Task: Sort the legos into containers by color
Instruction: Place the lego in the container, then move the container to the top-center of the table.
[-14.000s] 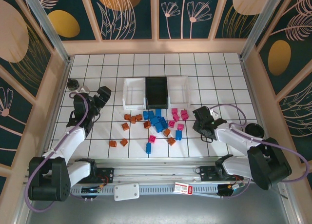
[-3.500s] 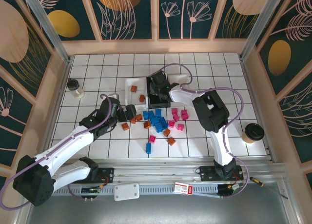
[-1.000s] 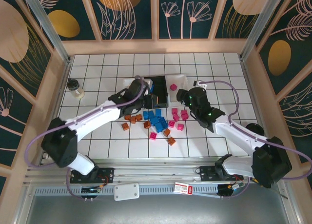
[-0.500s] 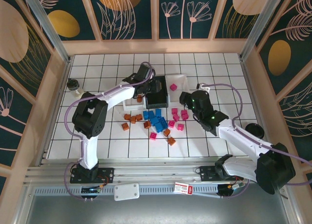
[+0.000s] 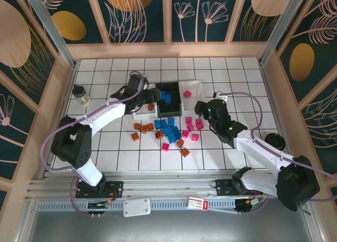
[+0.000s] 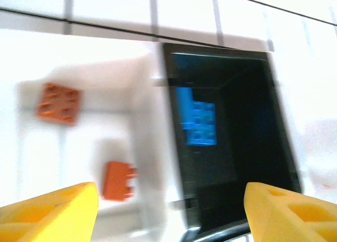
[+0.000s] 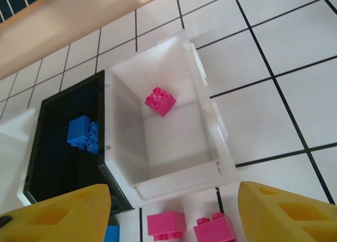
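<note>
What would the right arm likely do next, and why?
Probably lower the right end effector onto the pink lego just beneath it and close. Its jaws stand open and empty, that lego lies loose on the tiles beside the right white tray, and the tray already holds one pink brick.

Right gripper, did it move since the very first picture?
Yes. The right gripper has moved leftward and farther back, closer to the right-hand white tray.

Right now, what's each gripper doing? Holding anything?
Left gripper: open, holding nothing.
Right gripper: open, holding nothing.
</note>
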You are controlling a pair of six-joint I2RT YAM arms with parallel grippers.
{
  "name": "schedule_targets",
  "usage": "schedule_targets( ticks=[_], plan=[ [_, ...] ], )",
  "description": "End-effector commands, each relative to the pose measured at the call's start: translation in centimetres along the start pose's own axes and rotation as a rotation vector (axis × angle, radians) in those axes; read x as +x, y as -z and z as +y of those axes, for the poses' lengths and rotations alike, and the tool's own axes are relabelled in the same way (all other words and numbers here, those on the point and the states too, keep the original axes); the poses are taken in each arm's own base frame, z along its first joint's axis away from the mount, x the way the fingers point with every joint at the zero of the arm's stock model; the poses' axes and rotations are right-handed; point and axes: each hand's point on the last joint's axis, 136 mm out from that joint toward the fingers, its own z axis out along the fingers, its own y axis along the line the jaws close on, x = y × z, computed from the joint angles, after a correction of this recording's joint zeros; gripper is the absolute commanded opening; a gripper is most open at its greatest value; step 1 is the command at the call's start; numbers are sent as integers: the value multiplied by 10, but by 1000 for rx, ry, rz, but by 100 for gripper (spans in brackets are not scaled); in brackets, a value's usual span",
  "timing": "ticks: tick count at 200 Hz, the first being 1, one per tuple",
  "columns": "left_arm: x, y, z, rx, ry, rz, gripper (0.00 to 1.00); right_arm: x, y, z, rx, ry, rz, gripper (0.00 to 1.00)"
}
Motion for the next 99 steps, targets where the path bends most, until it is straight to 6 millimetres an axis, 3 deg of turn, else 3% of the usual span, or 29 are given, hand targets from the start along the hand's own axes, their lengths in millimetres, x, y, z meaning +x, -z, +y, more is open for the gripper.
schedule_targets(
  ticks=[1,19,48,79,99],
  plan=[
    [2,-9,5,16,17,-5,71,-4,-3,-1,-2,-30,-23,66],
    [-10,-14,-7,54,0,-24,71,-3,-4,-1,-1,-29,-18,66],
    [-11,-38,-14,73,-32,2,73,-3,-1,-5,11,-29,-25,66],
    [-10,-63,-10,39,-45,31,70,-3,1,-10,22,-34,-25,66],
    [-10,-77,-4,-3,-56,41,62,-3,1,-12,25,-32,-23,66]
  ],
)
